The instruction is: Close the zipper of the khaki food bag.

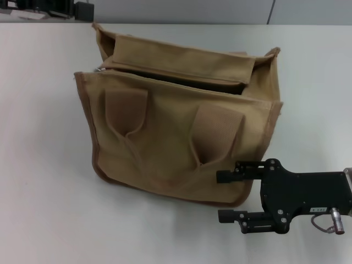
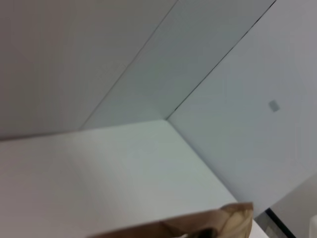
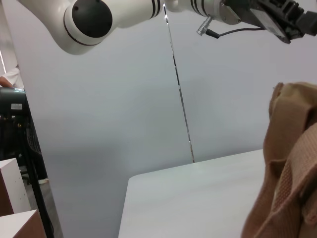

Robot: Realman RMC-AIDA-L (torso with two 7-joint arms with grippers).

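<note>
Zipper open, right gripper low beside the bag

The boxy tan canvas food bag [image 1: 181,132] gapes along its khaki-taped zipper [image 1: 181,74]; the black right gripper [image 1: 226,195], jaws wide and empty, could shove the soft bag across the white worktop [image 1: 44,165]. Left gripper unseen.

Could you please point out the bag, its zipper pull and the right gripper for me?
bag [image 1: 165,148], head view, front panel between the straps.
zipper pull [image 1: 100,69], head view, silver tab at the opening's left end.
right gripper [image 1: 221,196], head view, midway between its two black fingers.
</note>
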